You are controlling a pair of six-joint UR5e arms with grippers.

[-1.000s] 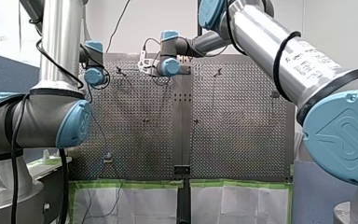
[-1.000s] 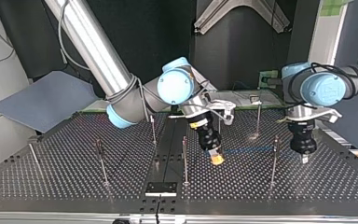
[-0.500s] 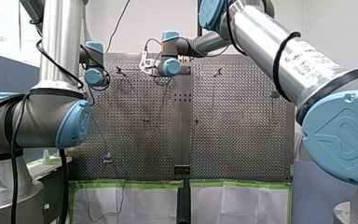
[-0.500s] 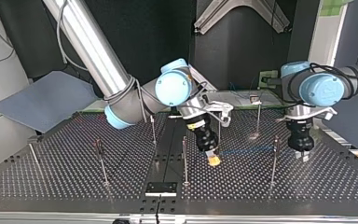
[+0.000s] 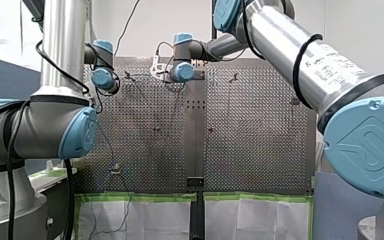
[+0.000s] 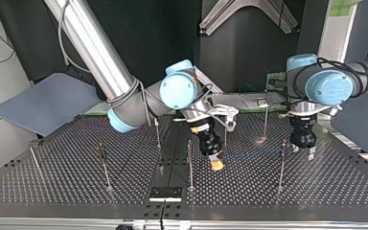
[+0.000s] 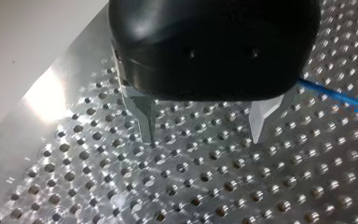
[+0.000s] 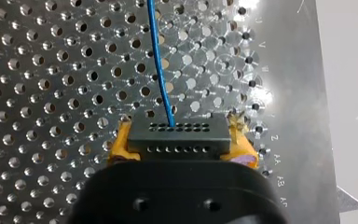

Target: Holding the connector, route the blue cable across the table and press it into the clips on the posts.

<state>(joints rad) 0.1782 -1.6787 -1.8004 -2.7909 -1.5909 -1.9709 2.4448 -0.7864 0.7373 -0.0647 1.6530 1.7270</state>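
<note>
Now right tool [image 8: 181, 144] clamps the connector [image 8: 177, 133], left tool [image 7: 204, 137] gapes empty; dragging could snag blue cable [image 8: 161, 70] on post [image 6: 190, 167].

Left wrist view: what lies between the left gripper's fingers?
That view shows only bare perforated table; the left gripper is open, the blue cable outside one finger.

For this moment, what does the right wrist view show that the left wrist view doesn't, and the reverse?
Only the right wrist view: a black connector clamped between my right gripper's yellow pads, with the blue cable leaving its outer face. Only the left wrist view: my left gripper open over bare holes, holding nothing, the cable passing beside one finger. Both: the blue cable and the perforated table.
</note>
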